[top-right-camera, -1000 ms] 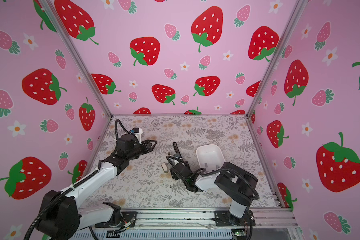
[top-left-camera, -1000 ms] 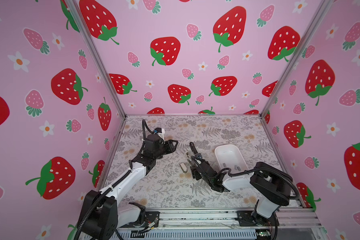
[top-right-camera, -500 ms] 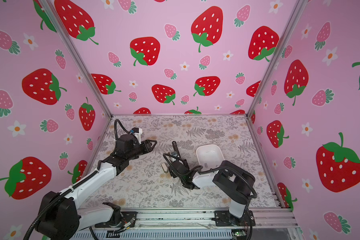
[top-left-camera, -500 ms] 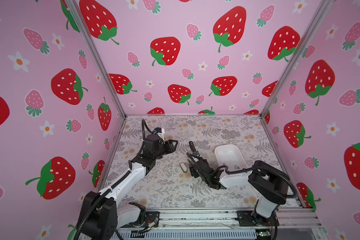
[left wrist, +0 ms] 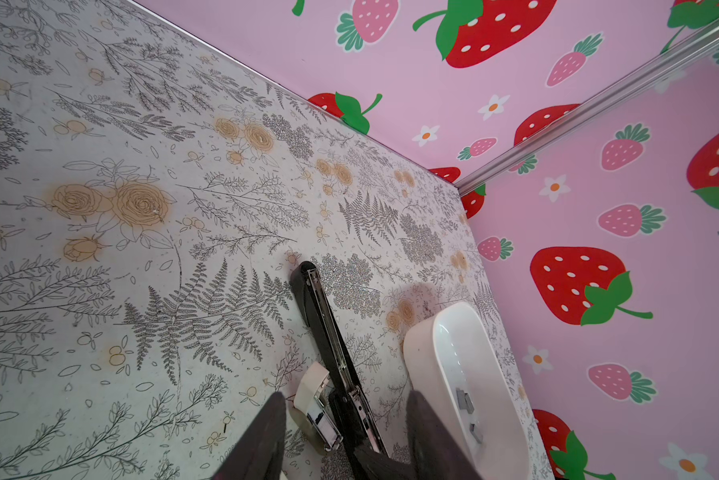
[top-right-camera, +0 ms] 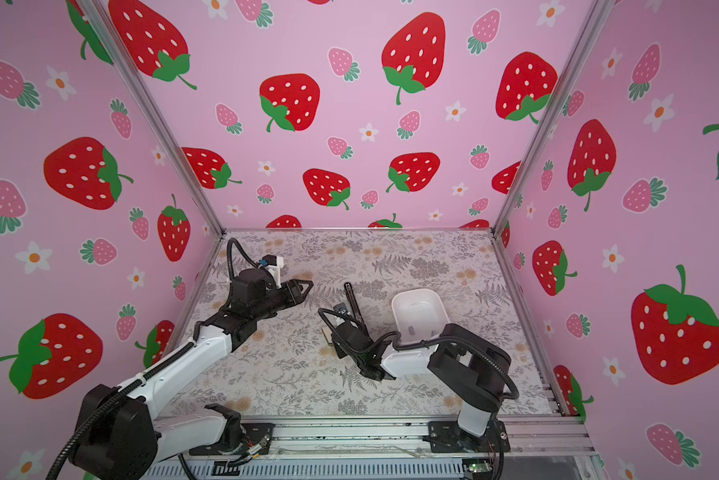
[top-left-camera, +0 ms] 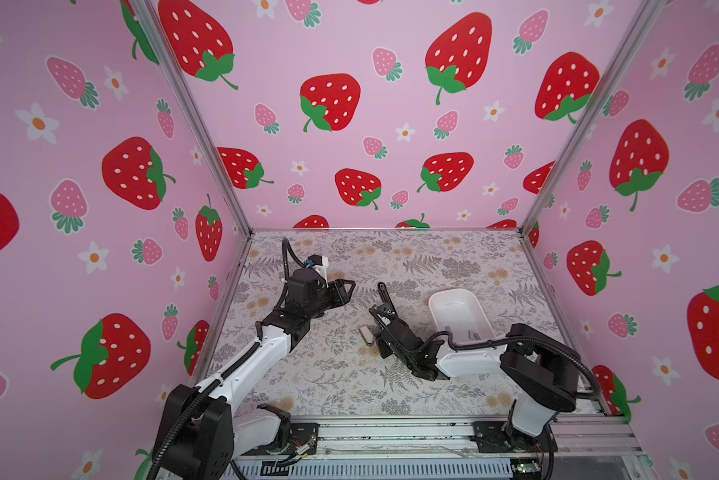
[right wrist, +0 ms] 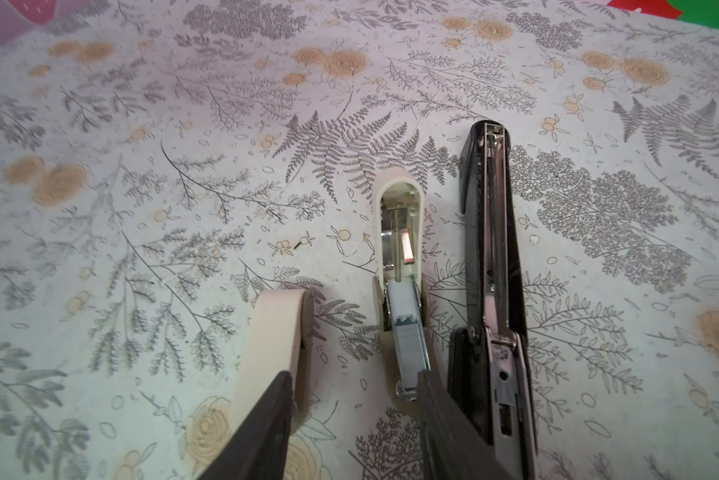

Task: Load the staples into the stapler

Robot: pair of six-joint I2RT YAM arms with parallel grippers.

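Your left fingers hung released over the left part of the flowered tabletop, spread apart with nothing between them, pointing towards the middle.

Near the middle lay the cream stapler, hinged open on the tabletop, its metal channel facing up and a separate cream piece lying to its left. Your right fingers sat low at this stapler. In the right wrist view one finger showed over the cream piece and the other over the end of the metal channel. They were still apart, not clenched on it.

Just beside the cream stapler, on its right, lay the black stapler, also opened out flat with its long metal rail exposed.

Further right stood the white tray, apart from both staplers. The staples lay inside it as short grey strips on the tray floor, touched by neither pair of fingers.
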